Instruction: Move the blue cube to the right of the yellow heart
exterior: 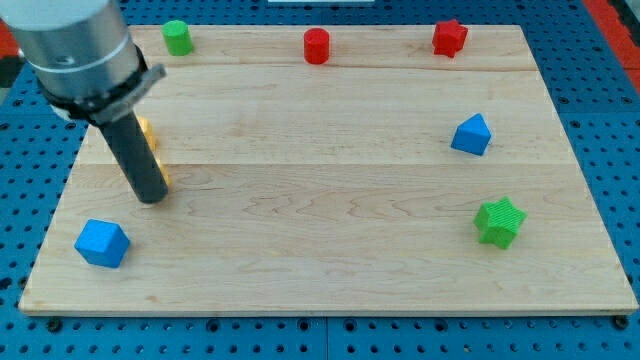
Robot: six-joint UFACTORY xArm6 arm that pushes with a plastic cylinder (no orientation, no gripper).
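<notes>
Rod standing at the view's left of the bench (330, 250), over the yellow blocks.

My tip (151, 195) rests against a yellow block (163, 180) whose shape is hidden by the rod; a second yellow block (144, 130) peeks out just above it, so I cannot tell which is the heart. There are no fingers here, only the rod. Taking my tip as the mark: the blue cube (102, 243) lies near, below and slightly left; the green cylinder (178, 37) well above; the red cylinder (317, 46) and red star (449, 38) up and right; the blue triangular block (471, 135) and green star (499, 221) far right.
</notes>
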